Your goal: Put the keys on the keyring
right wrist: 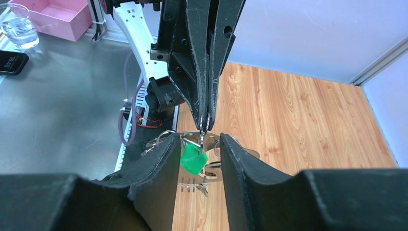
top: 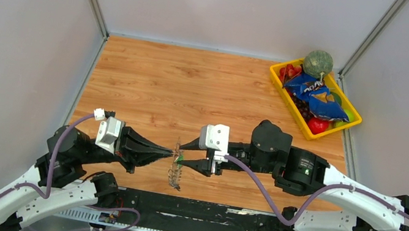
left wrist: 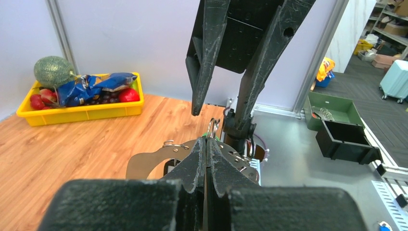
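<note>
No words can be read for sure. The blue bag (top: 315, 95) in the yellow bin (top: 339, 127) has white letters, but they are too blurry. A tiny label (top: 306, 163) sits on the right arm's round black joint, too small to read. A dark phone (right wrist: 12, 61) on the grey counter (right wrist: 72, 96) shows pale marks, also unclear.

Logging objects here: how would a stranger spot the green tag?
Near the wooden table's front edge, the left gripper and right gripper face each other. Between the right one's open fingers hangs the green tag, the only bright green piece among silver keys.
</note>
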